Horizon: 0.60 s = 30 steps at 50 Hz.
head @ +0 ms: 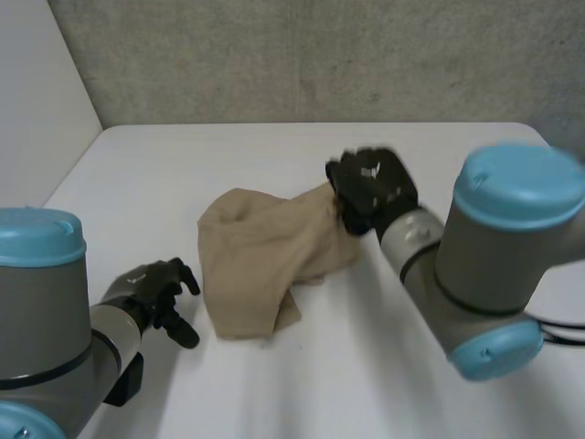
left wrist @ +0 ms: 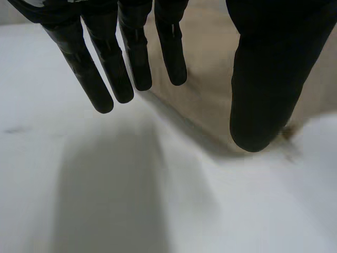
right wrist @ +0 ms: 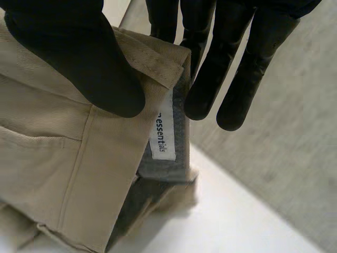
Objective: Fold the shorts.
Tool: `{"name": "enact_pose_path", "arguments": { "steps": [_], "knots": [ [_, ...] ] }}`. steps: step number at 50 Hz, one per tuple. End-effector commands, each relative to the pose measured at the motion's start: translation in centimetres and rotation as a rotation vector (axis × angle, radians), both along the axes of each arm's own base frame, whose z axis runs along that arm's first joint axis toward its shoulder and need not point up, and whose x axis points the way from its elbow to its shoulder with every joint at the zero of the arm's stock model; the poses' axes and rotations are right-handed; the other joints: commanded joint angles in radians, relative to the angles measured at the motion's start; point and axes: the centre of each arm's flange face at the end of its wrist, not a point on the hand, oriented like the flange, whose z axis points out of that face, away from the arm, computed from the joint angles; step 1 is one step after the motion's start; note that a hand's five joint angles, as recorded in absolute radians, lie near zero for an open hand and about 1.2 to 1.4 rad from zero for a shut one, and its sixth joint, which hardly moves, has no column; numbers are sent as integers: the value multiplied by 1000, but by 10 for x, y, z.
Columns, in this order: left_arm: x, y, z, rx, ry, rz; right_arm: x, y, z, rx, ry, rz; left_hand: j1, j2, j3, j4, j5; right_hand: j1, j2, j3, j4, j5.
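The right robot hand (head: 373,190) is clamped on the waistband (right wrist: 158,60) of the crumpled tan cotton shorts (head: 256,261), apparently to straighten them. The left robot hand (head: 157,294), spread and empty, probably must grip another edge next.

A white table (head: 302,384) stands against a rough grey wall (head: 320,55), with a plain white wall (head: 37,91) alongside.

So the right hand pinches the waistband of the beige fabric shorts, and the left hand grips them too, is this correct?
No. The right hand does pinch the waistband of the beige fabric shorts, but the left hand grips nothing: the left wrist view shows its fingers straight, open over the white table beside the shorts.
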Motion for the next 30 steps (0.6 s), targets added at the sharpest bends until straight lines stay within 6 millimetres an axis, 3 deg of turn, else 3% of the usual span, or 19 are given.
{"name": "enact_pose_path", "arguments": {
  "steps": [1, 6, 17, 30],
  "knots": [
    [-3, 7, -10, 47, 15, -42, 5, -1, 37, -52, -38, 2, 92, 96, 96, 91, 93, 431, 231, 221, 209, 250],
    [-10, 1, -24, 53, 39, -33, 4, 3, 55, -80, -65, 5, 95, 99, 98, 94, 96, 431, 231, 221, 209, 250],
    [-31, -25, -35, 73, 157, 20, 0, 7, 67, -97, -89, -7, 119, 123, 122, 118, 120, 431, 231, 221, 209, 250],
    [-76, -21, -35, 122, 335, -53, -3, 8, 76, -111, -111, -14, -54, -50, -51, -55, -53, 431, 231, 221, 209, 250]
  ]
}}
